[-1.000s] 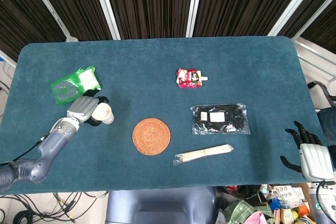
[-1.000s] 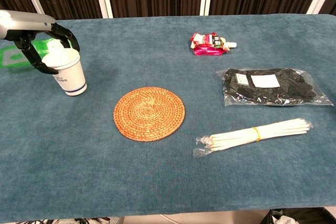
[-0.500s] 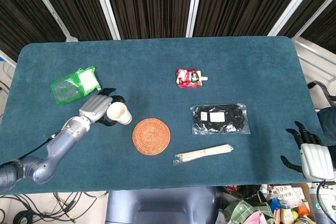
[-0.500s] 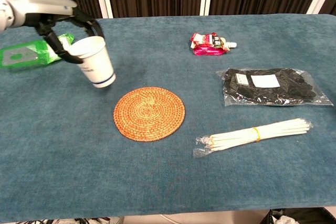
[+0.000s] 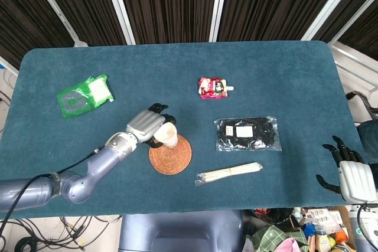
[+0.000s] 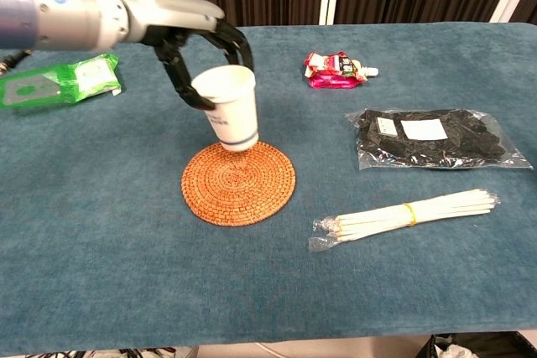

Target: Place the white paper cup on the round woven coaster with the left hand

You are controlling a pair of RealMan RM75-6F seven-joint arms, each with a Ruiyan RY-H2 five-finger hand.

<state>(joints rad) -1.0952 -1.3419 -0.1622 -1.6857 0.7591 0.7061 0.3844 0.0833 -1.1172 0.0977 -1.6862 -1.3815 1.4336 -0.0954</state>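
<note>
Far left on the counter [image 6: 101,291] lies a green pouch [image 6: 59,81], sealed as far as I can tell. My left hand [image 6: 197,48] holds the cup [image 6: 228,106] around its upper wall, fingers curled about the rim. The cup is tilted, and its base is over the far edge of the coaster [image 6: 239,182]; I can't tell if it touches yet. Its mouth looks empty from the chest view.

My worry: if I let go now, the tilted cup could tip or land half off the coaster's rim. I judge it needs to come upright and move toward the centre first. Fingers hooked at the rim could also drag it over as they pull away.

Further right lie a red pouch [image 6: 336,69], a clear bag of dark items [image 6: 432,138] and wrapped sticks [image 6: 407,211]. My right hand [image 5: 345,172] hovers over the counter's near right corner, fingers apart, holding nothing.
</note>
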